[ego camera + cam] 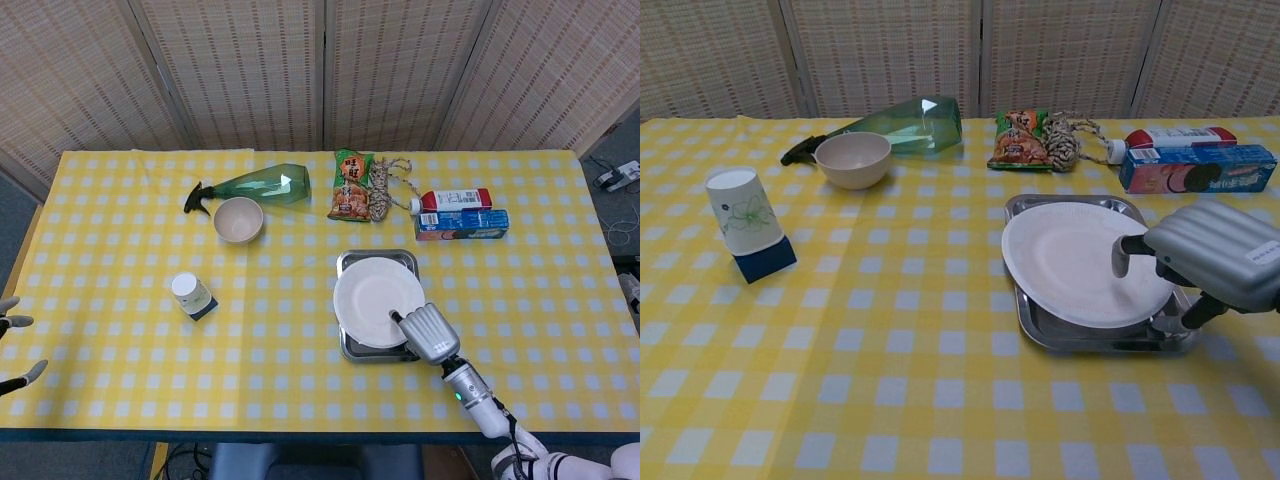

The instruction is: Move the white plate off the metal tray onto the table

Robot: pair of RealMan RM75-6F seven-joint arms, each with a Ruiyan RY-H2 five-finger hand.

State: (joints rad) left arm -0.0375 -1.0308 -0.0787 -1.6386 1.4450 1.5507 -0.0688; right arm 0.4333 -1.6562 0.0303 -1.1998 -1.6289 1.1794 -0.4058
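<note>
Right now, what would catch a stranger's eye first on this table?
Probably the silver robotic right hand reaching over the round white plate, which lies on a metal tray at the right of the yellow checked table. Behind them, a green spray bottle lies on its side beside a beige bowl.

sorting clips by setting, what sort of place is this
Probably a staged indoor test area rather than a real kitchen: a table with a yellow checked cloth, woven folding screens behind it, and assorted groceries such as a snack bag.
</note>
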